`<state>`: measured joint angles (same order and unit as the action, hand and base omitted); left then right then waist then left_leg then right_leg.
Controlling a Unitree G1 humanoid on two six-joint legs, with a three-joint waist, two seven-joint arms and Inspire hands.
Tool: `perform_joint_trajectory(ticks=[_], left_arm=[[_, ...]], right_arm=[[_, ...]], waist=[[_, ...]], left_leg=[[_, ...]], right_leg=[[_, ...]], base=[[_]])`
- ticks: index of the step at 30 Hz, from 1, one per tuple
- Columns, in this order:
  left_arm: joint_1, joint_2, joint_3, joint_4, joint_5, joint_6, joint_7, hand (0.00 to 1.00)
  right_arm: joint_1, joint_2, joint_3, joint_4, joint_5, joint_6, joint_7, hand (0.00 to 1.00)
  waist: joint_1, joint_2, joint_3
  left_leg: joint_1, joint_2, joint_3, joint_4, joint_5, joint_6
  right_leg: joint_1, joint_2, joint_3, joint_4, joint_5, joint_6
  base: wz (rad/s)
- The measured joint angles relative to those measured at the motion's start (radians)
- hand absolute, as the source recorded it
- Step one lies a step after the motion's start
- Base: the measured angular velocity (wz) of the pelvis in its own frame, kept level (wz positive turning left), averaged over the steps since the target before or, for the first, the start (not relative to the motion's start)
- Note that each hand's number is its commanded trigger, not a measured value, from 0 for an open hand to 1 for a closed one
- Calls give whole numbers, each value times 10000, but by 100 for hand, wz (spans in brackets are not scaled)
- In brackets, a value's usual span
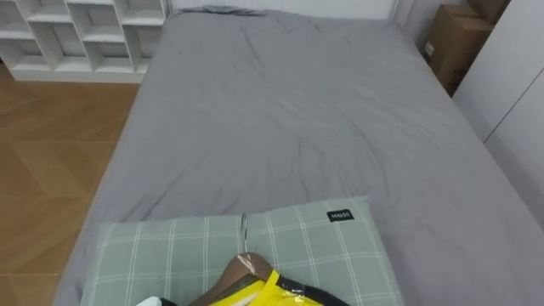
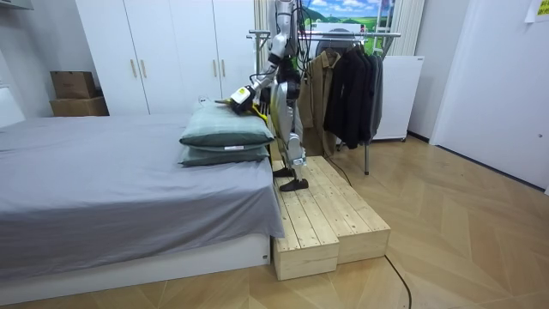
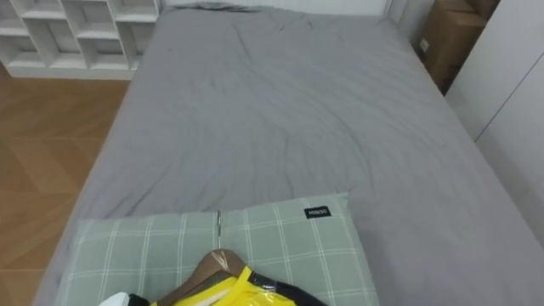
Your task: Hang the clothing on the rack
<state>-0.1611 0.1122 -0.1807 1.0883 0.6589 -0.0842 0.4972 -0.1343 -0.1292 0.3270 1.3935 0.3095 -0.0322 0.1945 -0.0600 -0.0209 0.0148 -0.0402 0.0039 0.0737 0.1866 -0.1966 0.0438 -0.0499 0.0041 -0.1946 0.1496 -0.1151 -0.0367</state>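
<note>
Bright, even rm light, no hard shadows. Sheet (image 1: 289, 119) ahead of left hand (image 1: 150, 302): faint crease shading only. Small glare spots on yellow garment (image 1: 268, 296) just R of hand.

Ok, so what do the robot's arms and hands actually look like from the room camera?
The left arm, nearer the room camera, is slim, with pale silver-grey shells at the top and darker parts toward the wrist. The left hand looks mostly white, with some black. It is too small to tell any markings or finer detail.
</note>
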Motion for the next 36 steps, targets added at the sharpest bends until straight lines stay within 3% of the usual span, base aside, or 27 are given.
perform_joint_trajectory(ticks=[2,4,10,16,20,24,32,36], left_arm=[[235,92,-35,-763,16,-17,7,100],[422,171,-47,-1098,25,-28,20,100],[734,250,-353,-1925,102,-24,21,100],[772,642,-721,-3479,218,-22,88,100],[974,676,-730,-4503,206,-38,549,100],[976,676,-749,-4754,209,-41,624,100],[977,855,-817,-4981,227,-32,611,100],[977,950,-814,-5015,241,-32,584,100]], right_arm=[[16,-4,-151,-32,-14,-18,-3,0],[35,-11,-196,-28,-28,-32,-14,0],[282,-152,-268,-8,-5,-157,-7,0],[386,-252,-390,-4,57,-214,-103,0],[424,-279,-566,3,5,-196,-126,0],[426,-279,-565,1,-28,-193,-170,0],[459,-261,-667,-2,2,-171,-167,0],[495,-270,-878,-3,-15,-172,-172,0]], waist=[[-111,85,-5],[-197,157,-60],[-248,223,-62],[-256,425,-52],[-448,589,-136],[-510,591,-135],[-549,369,-10],[-545,354,-19]], left_leg=[[2,-6,-5,-18,0,0],[34,-7,0,-12,0,0],[406,-12,16,-55,0,0],[542,-28,12,-32,0,2],[780,-26,11,-54,1,2],[882,-18,28,-88,10,-13],[995,-22,45,-76,10,-14],[1007,-28,43,-80,8,-13]], right_leg=[[1,-1,0,1,-1,1],[27,0,6,2,-1,1],[374,-17,27,-25,-14,16],[530,-23,41,-44,-16,20],[789,-37,48,-130,-22,24],[868,-40,85,-146,-37,25],[999,-48,108,-169,-44,33],[1009,-48,117,-165,-54,45]], base=[[0],[0],[0],[0],[0],[0],[0],[0]])
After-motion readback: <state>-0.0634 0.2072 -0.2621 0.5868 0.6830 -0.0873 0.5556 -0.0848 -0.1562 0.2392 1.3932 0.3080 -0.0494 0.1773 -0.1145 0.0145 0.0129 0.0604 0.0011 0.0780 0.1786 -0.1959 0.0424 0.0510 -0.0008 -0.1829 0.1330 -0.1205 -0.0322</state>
